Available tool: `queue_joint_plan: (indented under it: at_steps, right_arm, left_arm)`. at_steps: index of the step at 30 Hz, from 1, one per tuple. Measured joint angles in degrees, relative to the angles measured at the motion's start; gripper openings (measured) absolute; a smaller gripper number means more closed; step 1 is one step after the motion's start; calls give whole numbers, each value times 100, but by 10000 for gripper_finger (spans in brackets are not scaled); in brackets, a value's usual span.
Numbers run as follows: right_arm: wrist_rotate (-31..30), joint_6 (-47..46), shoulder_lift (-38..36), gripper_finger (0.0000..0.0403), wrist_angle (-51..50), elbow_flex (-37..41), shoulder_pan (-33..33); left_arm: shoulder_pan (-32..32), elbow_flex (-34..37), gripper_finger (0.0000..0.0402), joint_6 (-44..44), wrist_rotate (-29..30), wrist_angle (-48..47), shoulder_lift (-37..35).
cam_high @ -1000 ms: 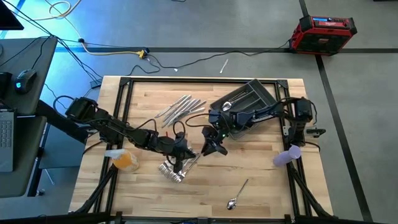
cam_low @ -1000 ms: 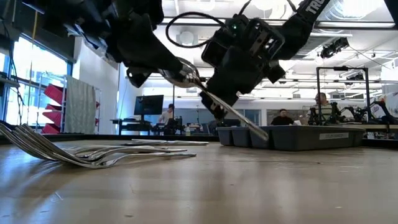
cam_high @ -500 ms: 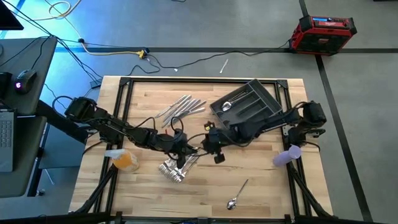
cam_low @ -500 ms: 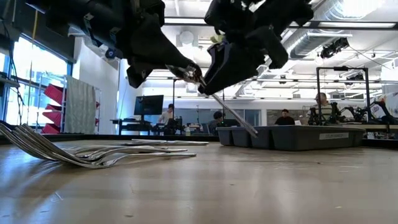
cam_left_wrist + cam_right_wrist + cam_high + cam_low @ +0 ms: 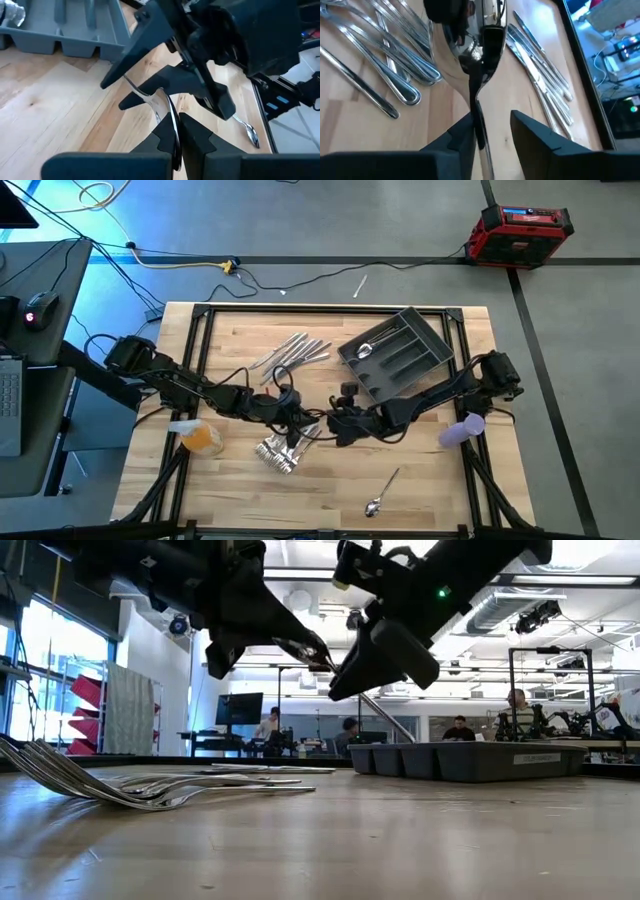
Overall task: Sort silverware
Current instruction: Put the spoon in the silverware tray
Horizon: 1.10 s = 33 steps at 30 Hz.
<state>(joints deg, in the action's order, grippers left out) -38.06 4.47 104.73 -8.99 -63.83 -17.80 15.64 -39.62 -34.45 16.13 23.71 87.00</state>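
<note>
Surface: pale wooden table (image 5: 240, 490) with a black frame, grey floor around it; beyond it an open workroom with seated people at desks.
Tray: dark grey, compartmented (image 5: 398, 358), sat askew at the far right of the table; held nested spoons (image 5: 364, 350) in a compartment.
Knives: fanned in a loose row (image 5: 290, 352) at the far middle, left of the tray.
Forks: lay heaped (image 5: 278, 452) near the middle, under the left arm's reach.
Stray spoon: lay alone (image 5: 384, 490) at the near right, well apart from the rest.
Left gripper: hovered (image 5: 176, 127) above the middle of the table, fingers pinched tight on the held spoon (image 5: 465, 60), clear of the wood.
Right gripper: met it from the right (image 5: 491, 120), fingers straddling that spoon's handle; one finger against the handle, a gap to the other, so not clamped.
Held spoon: hung in the air between both grippers, bowl at the left gripper, handle sloping down through the right one.
</note>
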Motion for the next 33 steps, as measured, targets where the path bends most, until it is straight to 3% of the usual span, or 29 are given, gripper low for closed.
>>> queue_joint_plan:
  at_steps: [5,12,19,25,29,33]
  right_arm:
    - [-114,3,8,13,-31,9,-62]
    - [-44,79,-52,4,-393,-2,100]
    - [-17,1565,-841,2,-1170,3,804]
    - [1332,3778,-1553,2,-1942,0,2291]
    - [2498,5025,-1438,1,-2249,0,3420]
    - [2916,5605,-1088,1,-2696,-73,4190]
  left_arm:
    - [-34,-7,0,-179,115,-113,-8]
    - [-43,-11,16,331,161,-198,-7]
    - [43,7,76,224,-223,-834,2]
    - [356,9,102,285,709,-1579,2]
    - [646,9,103,582,1564,-1645,2]
    - [902,9,104,718,2338,-1632,2]
